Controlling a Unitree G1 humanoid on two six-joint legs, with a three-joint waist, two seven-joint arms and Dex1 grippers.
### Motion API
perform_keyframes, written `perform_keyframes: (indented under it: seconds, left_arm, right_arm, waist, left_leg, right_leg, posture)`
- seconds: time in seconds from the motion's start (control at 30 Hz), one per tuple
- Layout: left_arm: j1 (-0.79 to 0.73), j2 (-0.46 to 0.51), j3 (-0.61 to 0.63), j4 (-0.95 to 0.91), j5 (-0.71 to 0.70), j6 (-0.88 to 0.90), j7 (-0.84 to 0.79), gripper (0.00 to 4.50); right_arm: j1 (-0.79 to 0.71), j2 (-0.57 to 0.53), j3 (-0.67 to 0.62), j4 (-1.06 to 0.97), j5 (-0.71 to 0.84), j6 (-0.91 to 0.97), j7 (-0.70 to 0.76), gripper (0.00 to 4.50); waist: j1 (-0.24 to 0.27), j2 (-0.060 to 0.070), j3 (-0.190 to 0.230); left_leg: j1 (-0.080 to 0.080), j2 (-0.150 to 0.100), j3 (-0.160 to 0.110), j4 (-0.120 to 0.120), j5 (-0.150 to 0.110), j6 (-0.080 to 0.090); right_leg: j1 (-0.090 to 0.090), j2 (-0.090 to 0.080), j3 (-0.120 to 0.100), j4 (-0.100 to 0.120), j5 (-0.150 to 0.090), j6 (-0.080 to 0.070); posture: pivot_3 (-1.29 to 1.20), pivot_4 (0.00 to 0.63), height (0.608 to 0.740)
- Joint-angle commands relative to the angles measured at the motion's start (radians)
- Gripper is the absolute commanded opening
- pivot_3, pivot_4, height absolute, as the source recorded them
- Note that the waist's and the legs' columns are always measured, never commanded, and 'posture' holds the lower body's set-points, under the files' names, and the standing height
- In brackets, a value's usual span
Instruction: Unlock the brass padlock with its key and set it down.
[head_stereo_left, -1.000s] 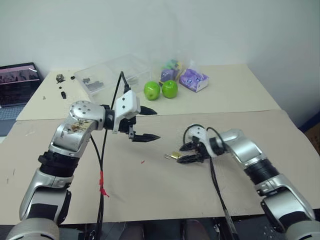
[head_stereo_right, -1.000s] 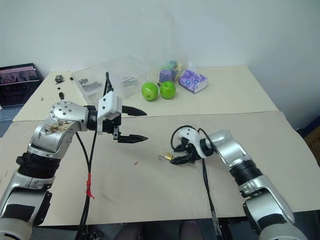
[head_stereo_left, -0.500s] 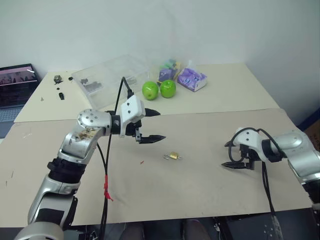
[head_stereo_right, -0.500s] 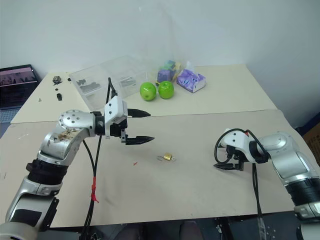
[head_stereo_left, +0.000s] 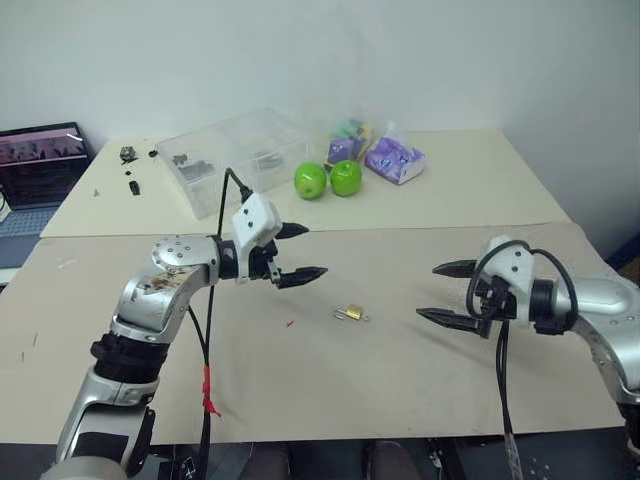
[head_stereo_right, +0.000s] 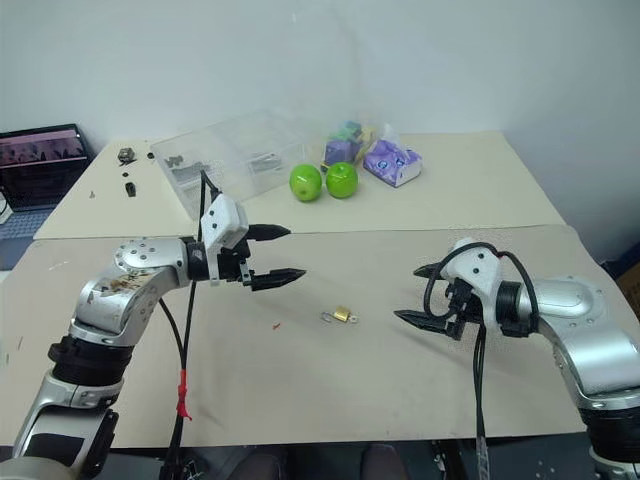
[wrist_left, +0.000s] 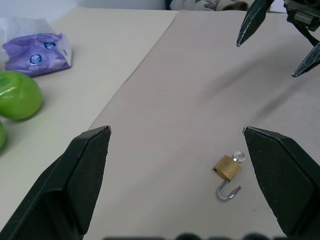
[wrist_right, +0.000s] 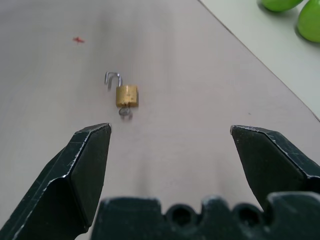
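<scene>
The brass padlock (head_stereo_left: 349, 313) lies on the beige table mat between my two grippers, its silvery shackle (wrist_right: 113, 78) swung open. The key (wrist_right: 125, 112) sticks out of its bottom end. My left gripper (head_stereo_left: 312, 250) hovers open above the mat, up and to the left of the padlock, with nothing between its fingers. My right gripper (head_stereo_left: 427, 290) is open and empty too, off to the padlock's right and pointing toward it. Both wrist views look along open fingers at the padlock (wrist_left: 227, 168) lying free on the mat.
Two green apples (head_stereo_left: 311, 180) (head_stereo_left: 346, 177), a purple tissue pack (head_stereo_left: 393, 160) and a clear plastic box (head_stereo_left: 230, 150) stand on the far table. A laptop (head_stereo_left: 40, 165) sits at the far left. A small red speck (head_stereo_left: 290, 323) lies left of the padlock.
My right gripper has drawn away from the padlock, rising and moving right, and now stands open facing it. The padlock stays on the mat. The left gripper has only turned a little.
</scene>
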Motion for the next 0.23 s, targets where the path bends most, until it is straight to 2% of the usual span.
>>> perform_keyframes:
  seconds: [0.03, 0.23]
  left_arm:
    - [-0.003, -0.008, 0.034, -0.042, -0.012, 0.011, 0.045, 4.5]
    - [0.013, -0.012, 0.028, -0.056, -0.001, 0.006, 0.081, 4.5]
  right_arm:
    - [-0.035, 0.005, -0.044, -0.037, 0.039, 0.032, -0.03, 4.47]
    - [-0.075, 0.029, -0.016, -0.035, 0.051, 0.068, -0.07, 4.47]
  waist:
    - [0.0, 0.0, 0.0]
    - [-0.001, 0.0, 0.0]
  left_leg:
    - [0.0, 0.0, 0.0, 0.0, 0.0, 0.0]
    - [0.0, 0.0, 0.0, -0.001, 0.0, 0.0]
  right_leg:
    - [0.0, 0.0, 0.0, 0.0, 0.0, 0.0]
    - [0.0, 0.0, 0.0, 0.0, 0.0, 0.0]
  posture:
    - [0.0, 0.15, 0.74]
    - [0.0, 0.15, 0.74]
